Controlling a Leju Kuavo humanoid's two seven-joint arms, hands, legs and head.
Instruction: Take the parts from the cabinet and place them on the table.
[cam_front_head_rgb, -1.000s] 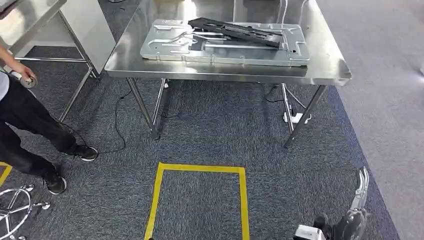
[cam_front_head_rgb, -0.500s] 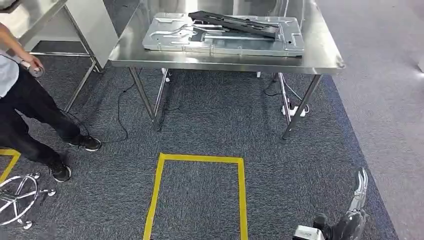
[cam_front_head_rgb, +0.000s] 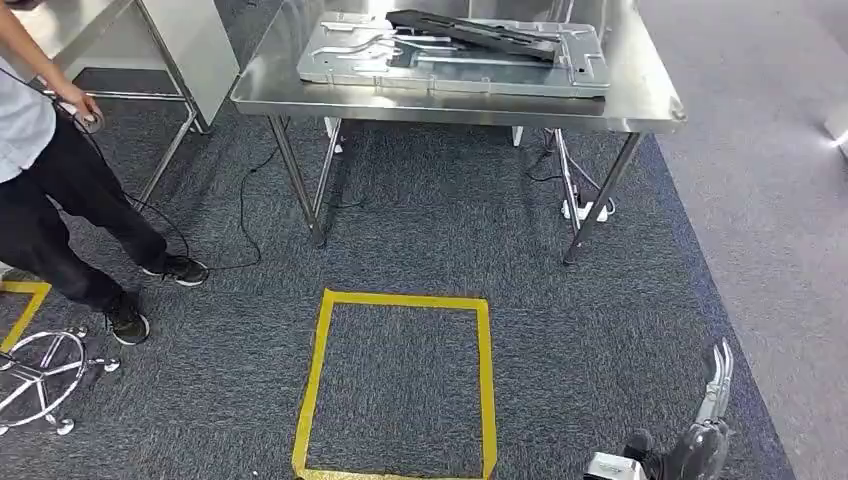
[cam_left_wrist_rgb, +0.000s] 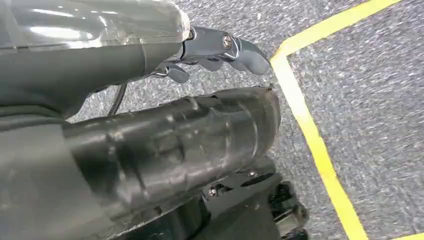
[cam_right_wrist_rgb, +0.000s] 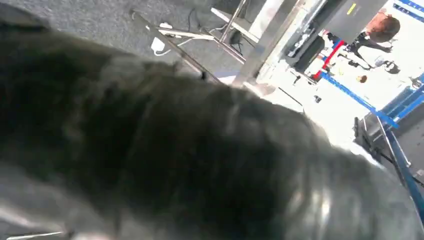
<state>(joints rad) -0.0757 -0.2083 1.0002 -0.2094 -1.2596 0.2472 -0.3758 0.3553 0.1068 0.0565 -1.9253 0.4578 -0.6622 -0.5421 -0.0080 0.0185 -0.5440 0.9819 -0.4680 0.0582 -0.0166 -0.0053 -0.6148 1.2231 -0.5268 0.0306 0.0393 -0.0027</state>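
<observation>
The right hand (cam_front_head_rgb: 712, 400) hangs low beside the robot, fingers straight and apart, holding nothing. The left hand (cam_left_wrist_rgb: 220, 50) hangs over the carpet by the yellow tape square (cam_front_head_rgb: 398, 385); whether its fingers are apart or together cannot be told. Well ahead of both hands, a black part (cam_front_head_rgb: 470, 32) lies on a silver panel (cam_front_head_rgb: 455, 60) atop the steel table (cam_front_head_rgb: 450, 100). A person (cam_front_head_rgb: 50, 190) stands far off the left hand's side.

The robot's left hand (cam_left_wrist_rgb: 210, 50) shows a glossy silver-grey shell, a thick grey thumb fixed with a bright screw, and a dark ribbed cover beneath. Its right hand (cam_front_head_rgb: 712, 400) has slim silvery-grey fingers (cam_front_head_rgb: 720, 370) on a dark wrist above a small white-and-black block.
</observation>
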